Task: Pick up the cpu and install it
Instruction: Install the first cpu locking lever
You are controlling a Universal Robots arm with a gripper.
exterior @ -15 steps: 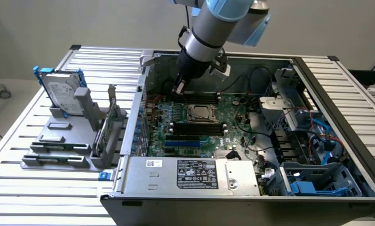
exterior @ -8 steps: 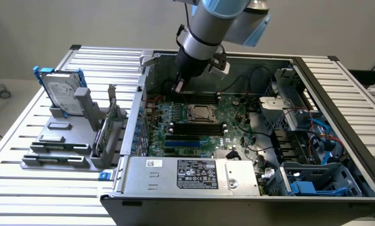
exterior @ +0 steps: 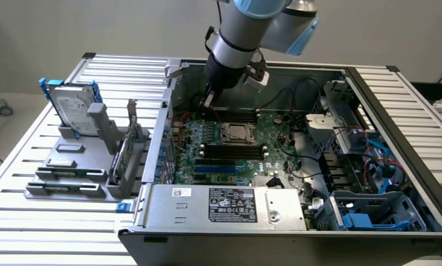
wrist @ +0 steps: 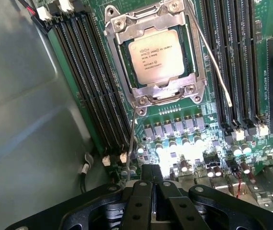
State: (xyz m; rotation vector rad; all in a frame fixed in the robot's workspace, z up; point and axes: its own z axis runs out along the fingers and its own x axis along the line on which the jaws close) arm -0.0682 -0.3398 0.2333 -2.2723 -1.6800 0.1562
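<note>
The claw (exterior: 207, 103) is hanging down inside the open case (exterior: 369, 91), its tip hovering low over the board (wrist: 270, 19). Its fingers (wrist: 139, 206) are pressing together, fully closed, and they are gripping nothing.

The cpu (wrist: 156, 58) is not in the claw. It is lying flat in the socket (wrist: 119, 52), a little way ahead of the fingertips, with the socket's metal edges sitting around it and its printed silver top facing up. In the exterior view it is sitting near the claw's tip, toward the exterior view's right and closer to the camera.

A thin wire lever (wrist: 132, 139) is running from the socket's nearest corner back toward the claw. Its end is lying just beside the fingertips, and I cannot tell whether they are touching it. A second lever (wrist: 213, 57) is slanting along the socket's other side. Long black slots (wrist: 91, 81) are flanking the socket on both sides.

Outside the case, well apart from the claw toward the exterior view's left, a drive (exterior: 74, 113) is standing upright on a grey rack (exterior: 65, 166).
</note>
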